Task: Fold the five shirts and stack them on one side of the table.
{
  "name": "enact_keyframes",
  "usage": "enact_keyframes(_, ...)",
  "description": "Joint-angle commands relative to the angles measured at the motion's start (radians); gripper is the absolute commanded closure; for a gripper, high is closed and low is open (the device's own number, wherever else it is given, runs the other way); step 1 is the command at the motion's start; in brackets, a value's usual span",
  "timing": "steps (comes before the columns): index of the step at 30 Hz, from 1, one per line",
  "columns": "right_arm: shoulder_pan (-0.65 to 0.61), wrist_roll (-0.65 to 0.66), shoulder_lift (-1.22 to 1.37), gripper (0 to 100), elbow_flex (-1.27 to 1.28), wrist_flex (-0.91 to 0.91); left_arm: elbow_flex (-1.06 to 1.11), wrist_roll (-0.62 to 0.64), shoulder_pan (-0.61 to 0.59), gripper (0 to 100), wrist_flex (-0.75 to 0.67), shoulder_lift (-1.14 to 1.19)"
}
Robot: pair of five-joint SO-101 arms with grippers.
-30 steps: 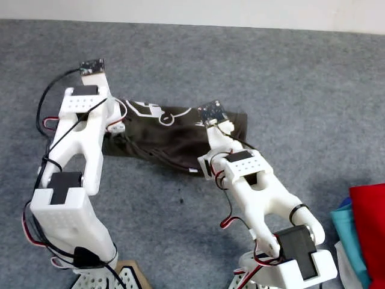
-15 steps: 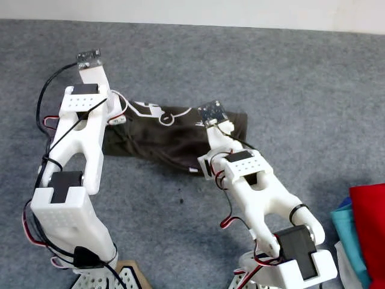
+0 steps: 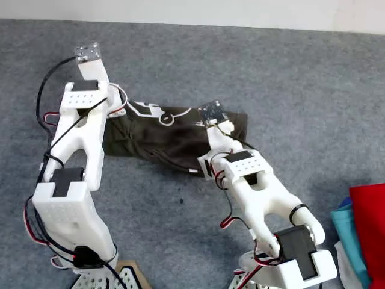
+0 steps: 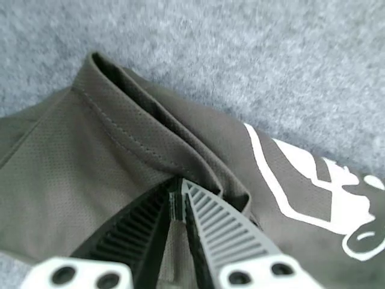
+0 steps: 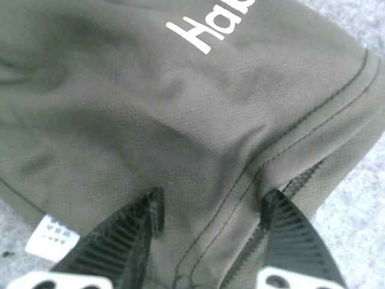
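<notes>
At the 4 o'clock edge of the grey carpet [image 3: 301, 90], a red shirt [image 3: 368, 223] and a teal shirt [image 3: 348, 232] lie heaped; whether they are folded cannot be told. Toward centre, the dark shirt [image 3: 162, 135] lies as a partly folded band, its long axis running 9 to 3 o'clock, with white print facing up along the far edge. The right tool [image 5: 213, 201] hangs spread over the shirt's 3 o'clock end. The left tool [image 4: 178, 186] pinches a fold at its 9 o'clock end. Most of the task looks undone.
</notes>
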Motion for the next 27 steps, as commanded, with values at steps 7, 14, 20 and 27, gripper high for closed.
enact_keyframes(7, 0.101, -0.081, -0.277, 73.6, 0.071, -0.015, -0.035, 0.005, -0.007, 99, 0.132, -0.002)
enact_keyframes(14, 0.133, -0.152, -0.381, 73.1, 0.147, -0.016, -0.004, 0.000, -0.013, 99, 0.100, -0.001)
enact_keyframes(20, 0.110, -0.227, -0.217, 65.7, 0.071, -0.010, 0.013, -0.002, -0.015, 99, 0.083, -0.002)
enact_keyframes(27, 0.102, -0.264, 0.047, 65.6, -0.134, 0.038, 0.010, -0.002, -0.035, 99, 0.081, -0.002)
